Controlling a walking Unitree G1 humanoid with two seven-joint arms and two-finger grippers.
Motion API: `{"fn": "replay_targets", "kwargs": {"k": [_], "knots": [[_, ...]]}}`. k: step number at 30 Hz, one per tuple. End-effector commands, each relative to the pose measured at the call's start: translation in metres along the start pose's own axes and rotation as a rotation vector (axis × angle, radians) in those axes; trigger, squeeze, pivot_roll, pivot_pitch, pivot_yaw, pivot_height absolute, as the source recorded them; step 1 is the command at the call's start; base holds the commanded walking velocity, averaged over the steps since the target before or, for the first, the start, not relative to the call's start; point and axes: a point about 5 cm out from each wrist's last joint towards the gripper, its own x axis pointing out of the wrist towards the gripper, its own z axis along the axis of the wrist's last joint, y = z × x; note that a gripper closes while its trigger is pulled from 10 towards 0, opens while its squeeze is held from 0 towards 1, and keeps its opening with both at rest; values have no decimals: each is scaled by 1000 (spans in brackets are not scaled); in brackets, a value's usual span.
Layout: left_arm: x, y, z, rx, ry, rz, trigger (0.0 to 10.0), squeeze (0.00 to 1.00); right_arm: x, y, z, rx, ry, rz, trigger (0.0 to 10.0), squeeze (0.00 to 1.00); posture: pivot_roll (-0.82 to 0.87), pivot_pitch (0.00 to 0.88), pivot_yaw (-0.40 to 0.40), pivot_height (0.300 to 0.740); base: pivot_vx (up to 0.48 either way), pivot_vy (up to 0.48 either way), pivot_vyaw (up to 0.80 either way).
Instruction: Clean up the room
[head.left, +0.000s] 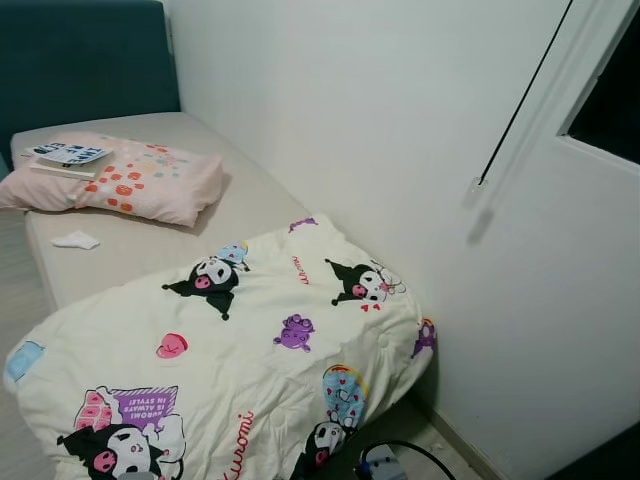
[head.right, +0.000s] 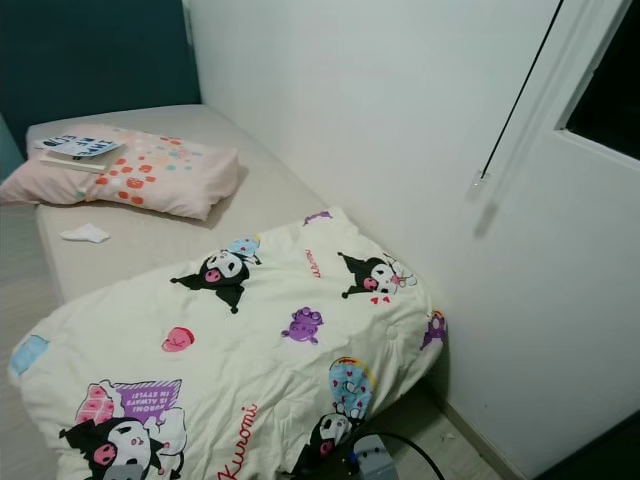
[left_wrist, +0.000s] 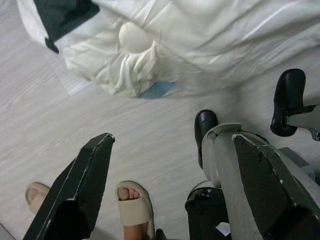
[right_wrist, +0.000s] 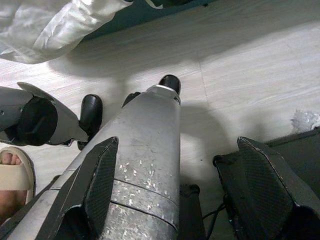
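Observation:
A cream duvet (head.left: 250, 340) printed with cartoon characters lies crumpled over the foot of the bed and hangs down toward the floor. A pink dotted pillow (head.left: 140, 185) rests near the head of the beige mattress (head.left: 250, 200), with a book (head.left: 65, 158) on top of it. A small white scrap (head.left: 76, 240) lies on the mattress beside the pillow. My left gripper (left_wrist: 170, 190) hangs open above the wood floor, below the duvet's edge (left_wrist: 200, 45). My right gripper (right_wrist: 180, 195) hangs open beside my own silver leg (right_wrist: 145, 150).
A white wall runs close along the bed's right side, with a dark window and a hanging cord (head.left: 520, 100). A teal headboard (head.left: 80, 60) stands at the far end. A black cable and small device (head.left: 380, 463) are part of my own arm. A person's sandalled foot (left_wrist: 132, 207) stands to my left.

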Motion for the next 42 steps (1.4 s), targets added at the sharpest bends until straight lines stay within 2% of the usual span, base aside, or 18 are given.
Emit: {"fn": "replay_targets", "kwargs": {"k": [1,25,42], "knots": [[0,-2,-5,14,19,-4,10000,0,0,1,-11,12,37,5,10000,0,-6,0,-93,740,0,0,0],[-1,3,-6,56,24,11,10000,0,1,8,-17,3,59,43,10000,0,-3,0,-91,740,0,311,0],[-2,0,-15,46,44,10,10000,0,0,10,-23,-22,86,60,10000,0,1,0,-105,740,0,326,0]]}}
